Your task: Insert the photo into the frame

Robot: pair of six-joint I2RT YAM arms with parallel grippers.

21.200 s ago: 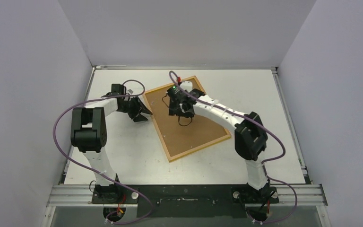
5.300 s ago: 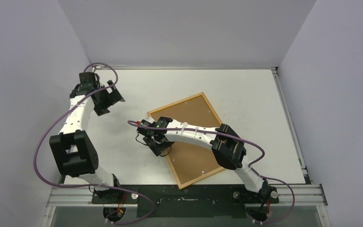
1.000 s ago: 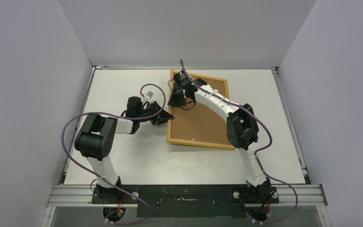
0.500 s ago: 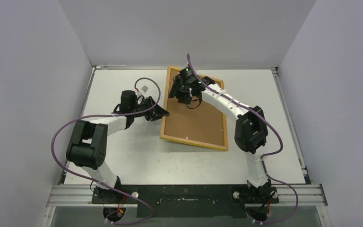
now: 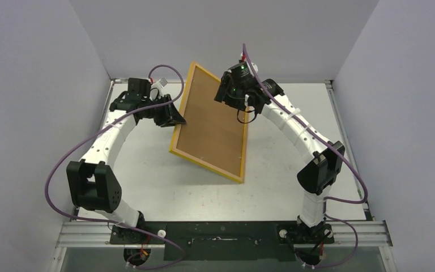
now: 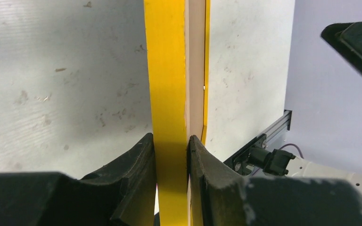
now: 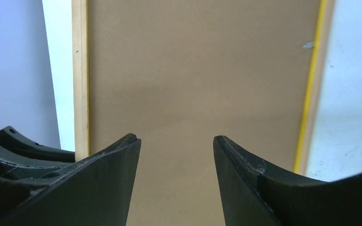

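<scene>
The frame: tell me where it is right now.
In the top view, the frame is tilted up steeply over the table's middle, its left edge pinched by the left hand, with the open right hand at its upper right.

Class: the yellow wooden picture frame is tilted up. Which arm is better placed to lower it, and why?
Left. The left gripper clamps the yellow wooden picture frame's edge; the right gripper is open, facing the brown backing board.

One frame [image 5: 206,166], one backing board [image 5: 212,124]
</scene>
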